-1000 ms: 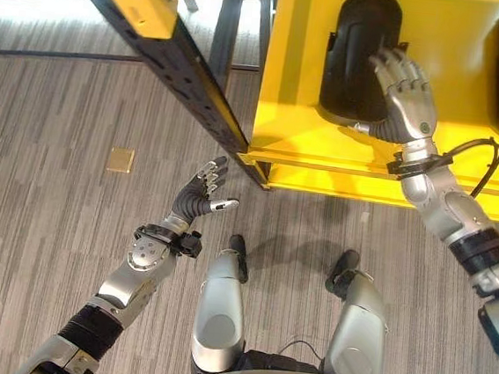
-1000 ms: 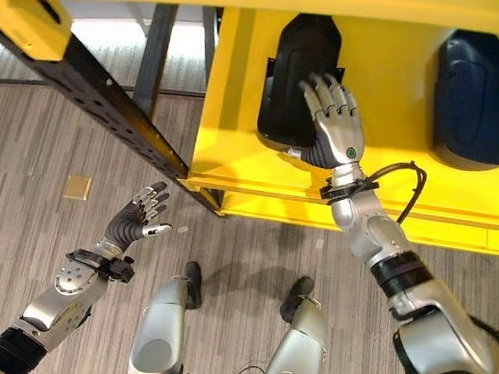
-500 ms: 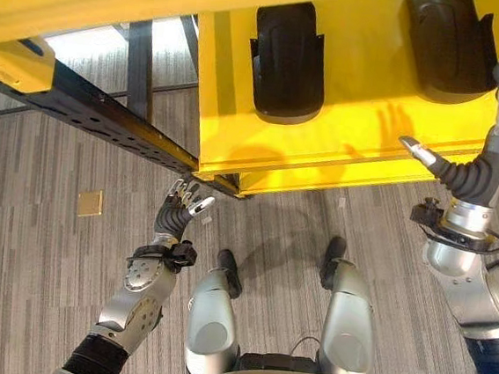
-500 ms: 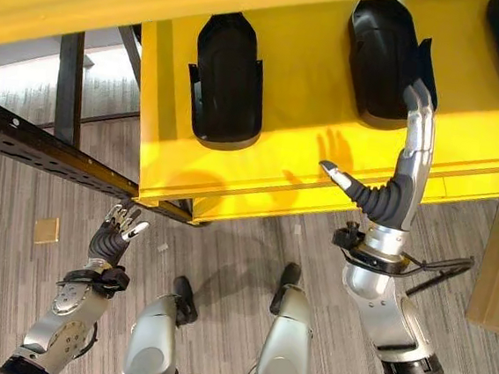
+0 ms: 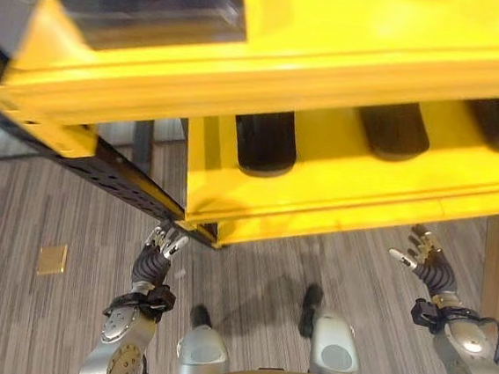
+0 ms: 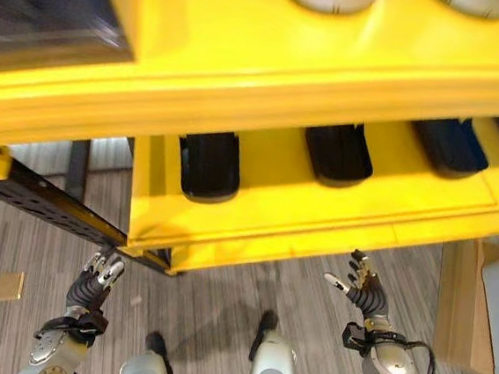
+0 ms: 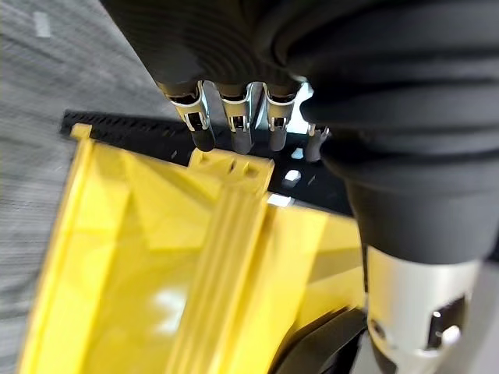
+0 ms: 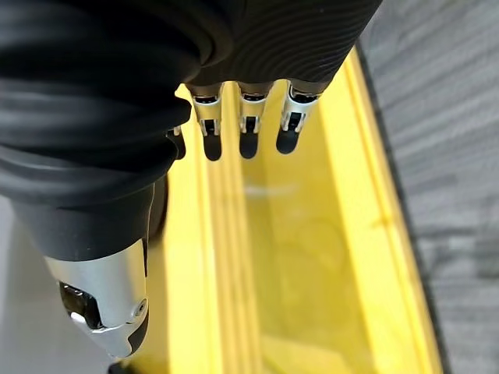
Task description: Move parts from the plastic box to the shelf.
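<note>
Painted metal and matt plastic
Glossy yellow shelf point(image 6: 256, 214) holds matt black plastic parts point(image 6: 209, 165); grey wood-grain floor point(image 5: 44, 211) below.

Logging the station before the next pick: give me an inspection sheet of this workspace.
Surface: yellow metal shelf, lower tier open to view.
Job's things: four black moulded plastic parts lie side by side on the lower tier.
Clutter: small tan square on the grey striped floor.
Hands: left hand and right hand open, empty, below the shelf edge.
Cables: black cable loops beside the right wrist.
Surroundings: black perforated rack beam beside the shelf; wooden board on the robot's right.
</note>
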You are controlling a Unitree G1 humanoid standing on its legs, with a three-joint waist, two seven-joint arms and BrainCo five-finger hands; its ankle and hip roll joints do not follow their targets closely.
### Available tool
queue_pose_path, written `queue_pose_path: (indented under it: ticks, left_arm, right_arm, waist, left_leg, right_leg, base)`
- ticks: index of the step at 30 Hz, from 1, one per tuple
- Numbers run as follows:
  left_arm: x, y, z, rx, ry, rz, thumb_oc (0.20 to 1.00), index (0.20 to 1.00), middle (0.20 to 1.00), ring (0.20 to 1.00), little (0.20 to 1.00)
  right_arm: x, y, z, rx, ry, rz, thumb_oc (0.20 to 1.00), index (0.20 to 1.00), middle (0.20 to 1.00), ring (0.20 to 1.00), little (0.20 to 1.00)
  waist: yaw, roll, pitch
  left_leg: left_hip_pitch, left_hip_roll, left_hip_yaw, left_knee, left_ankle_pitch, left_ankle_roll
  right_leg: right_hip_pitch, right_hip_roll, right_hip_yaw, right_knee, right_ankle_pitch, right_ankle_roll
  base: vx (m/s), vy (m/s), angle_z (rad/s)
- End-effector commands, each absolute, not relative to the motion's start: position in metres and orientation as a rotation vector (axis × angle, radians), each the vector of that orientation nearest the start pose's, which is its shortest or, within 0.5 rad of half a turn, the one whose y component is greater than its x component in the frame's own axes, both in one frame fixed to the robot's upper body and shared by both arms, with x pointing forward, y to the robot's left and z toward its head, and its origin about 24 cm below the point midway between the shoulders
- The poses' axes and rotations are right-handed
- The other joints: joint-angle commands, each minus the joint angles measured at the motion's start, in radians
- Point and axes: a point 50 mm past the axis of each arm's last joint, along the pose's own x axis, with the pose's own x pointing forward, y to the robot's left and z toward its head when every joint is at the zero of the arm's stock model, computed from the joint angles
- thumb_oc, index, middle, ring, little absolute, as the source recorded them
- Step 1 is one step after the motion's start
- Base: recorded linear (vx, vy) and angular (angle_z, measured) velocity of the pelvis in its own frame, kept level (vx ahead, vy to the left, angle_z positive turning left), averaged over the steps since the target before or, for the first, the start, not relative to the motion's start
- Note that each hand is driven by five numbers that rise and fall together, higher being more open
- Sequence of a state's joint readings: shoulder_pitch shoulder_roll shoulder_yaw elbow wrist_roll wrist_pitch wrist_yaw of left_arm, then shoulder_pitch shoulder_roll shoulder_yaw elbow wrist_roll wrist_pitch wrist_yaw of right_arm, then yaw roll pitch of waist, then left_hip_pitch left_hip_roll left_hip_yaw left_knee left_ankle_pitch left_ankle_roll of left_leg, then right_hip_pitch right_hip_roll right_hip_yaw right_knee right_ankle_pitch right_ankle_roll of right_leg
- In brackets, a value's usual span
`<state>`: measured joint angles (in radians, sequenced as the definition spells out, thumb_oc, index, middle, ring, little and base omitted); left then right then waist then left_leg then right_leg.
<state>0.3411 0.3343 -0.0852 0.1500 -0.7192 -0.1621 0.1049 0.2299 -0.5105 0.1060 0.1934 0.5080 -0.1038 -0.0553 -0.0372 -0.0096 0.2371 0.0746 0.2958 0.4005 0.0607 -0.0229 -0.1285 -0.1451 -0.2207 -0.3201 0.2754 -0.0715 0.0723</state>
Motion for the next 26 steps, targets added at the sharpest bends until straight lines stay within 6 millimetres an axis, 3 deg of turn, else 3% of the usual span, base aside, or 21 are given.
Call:
queue_pose_path:
  ticks: [1, 3, 7, 12, 15, 26]
  left_arm:
    - [0.15, 0.253, -0.03, -0.264, 0.278, 0.274, 1.0, 1.0, 1.0, 1.0, 1.0]
    - [0.14, 0.253, -0.047, -0.267, 0.338, 0.245, 1.0, 1.0, 1.0, 1.0, 1.0]
    - [0.139, 0.254, -0.055, -0.276, 0.379, 0.243, 1.0, 1.0, 1.0, 1.0, 1.0]
    - [0.128, 0.258, -0.077, -0.354, 0.484, 0.311, 1.0, 1.0, 1.0, 1.0, 1.0]
    - [0.124, 0.259, -0.081, -0.32, 0.488, 0.3, 1.0, 1.0, 1.0, 1.0, 1.0]
    - [0.137, 0.259, -0.063, -0.256, 0.402, 0.208, 1.0, 1.0, 1.0, 1.0, 1.0]
  right_arm:
    - [0.2, -0.249, -0.011, 0.051, 0.267, -0.088, 1.0, 1.0, 1.0, 1.0, 1.0]
    - [0.191, -0.246, -0.044, 0.218, 0.42, -0.158, 1.0, 1.0, 1.0, 1.0, 1.0]
    - [0.186, -0.24, -0.065, 0.301, 0.514, -0.133, 1.0, 1.0, 1.0, 1.0, 1.0]
    - [0.178, -0.233, -0.086, 0.397, 0.615, -0.194, 1.0, 1.0, 1.0, 1.0, 1.0]
    - [0.176, -0.237, -0.091, 0.386, 0.626, -0.245, 1.0, 1.0, 1.0, 1.0, 1.0]
    - [0.187, -0.252, -0.08, 0.338, 0.553, -0.326, 1.0, 1.0, 1.0, 1.0, 1.0]
  waist:
    - [0.027, -0.035, 0.0]
    - [0.046, -0.034, -0.031]
    - [0.058, -0.03, -0.045]
    - [0.07, -0.025, -0.065]
    - [0.075, -0.026, -0.074]
    - [0.082, -0.022, -0.084]
  left_leg:
    - [-0.014, 0.09, 0.019, 0.004, 0.097, -0.03]
    - [0.02, 0.092, 0.031, -0.031, 0.109, -0.037]
    - [0.046, 0.08, 0.04, -0.057, 0.112, -0.04]
    - [0.061, 0.069, 0.048, -0.072, 0.113, -0.041]
    - [0.065, 0.067, 0.049, -0.075, 0.113, -0.042]
    - [0.073, 0.074, 0.06, -0.08, 0.11, -0.046]
  right_leg:
    - [0.145, -0.101, -0.04, -0.129, 0.054, 0.082]
    - [0.193, -0.133, -0.082, -0.186, 0.103, 0.111]
    - [0.227, -0.149, -0.11, -0.243, 0.151, 0.133]
    - [0.25, -0.149, -0.133, -0.257, 0.161, 0.142]
    - [0.258, -0.145, -0.137, -0.262, 0.158, 0.142]
    - [0.272, -0.142, -0.152, -0.273, 0.155, 0.147]
  base:
    - [0.04, 0.018, 0.14]
    - [0.06, 0.029, 0.13]
    - [0.04, 0.024, 0.07]
    - [0.03, 0.011, 0.05]
    - [0.02, -0.003, 0.06]
    - [0.0, 0.0, 0.01]
